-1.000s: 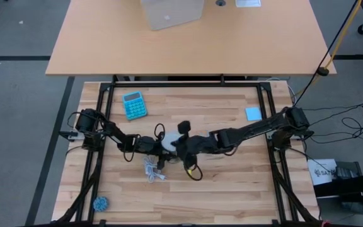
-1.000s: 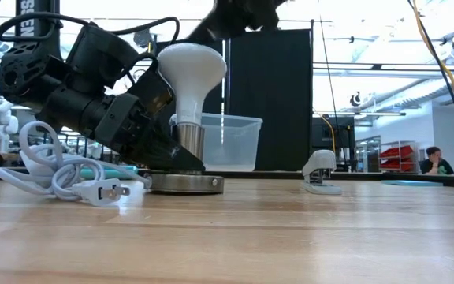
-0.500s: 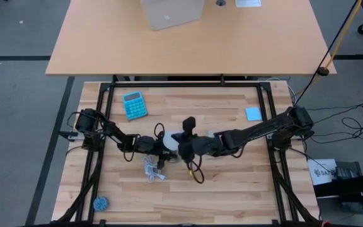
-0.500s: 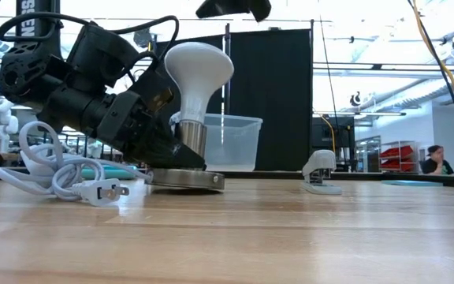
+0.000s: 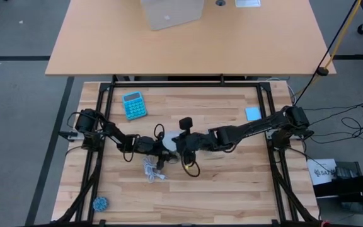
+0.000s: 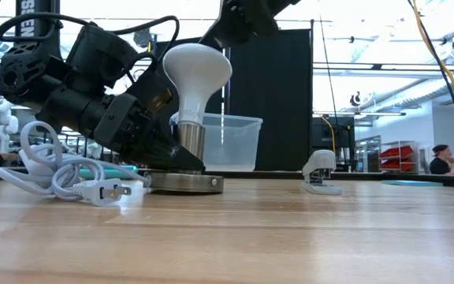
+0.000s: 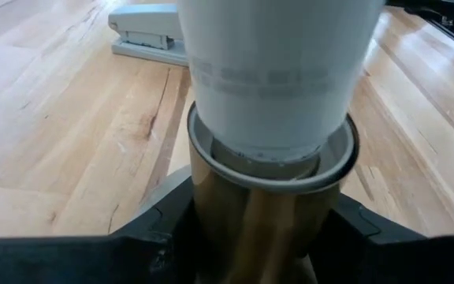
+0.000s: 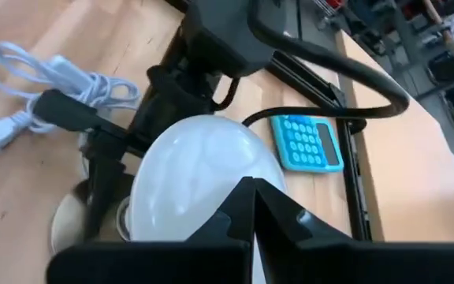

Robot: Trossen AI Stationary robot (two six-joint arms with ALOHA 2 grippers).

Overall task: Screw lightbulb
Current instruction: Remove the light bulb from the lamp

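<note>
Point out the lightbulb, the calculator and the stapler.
lightbulb [image 6: 199, 67]: low view, on its white dome.
calculator [image 5: 134, 104]: high view, on its blue keypad face.
stapler [image 6: 320, 172]: low view, on its pale body.

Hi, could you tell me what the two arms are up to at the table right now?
They are fitting the lightbulb into a round metal socket on the table. The left pincer clamps the socket's brass collar low down, steadying it. The right pincer sits above the bulb's dome, and its grip cannot be made out. The bulb stands in the socket, leaning slightly. The white cord lies beside it.
</note>
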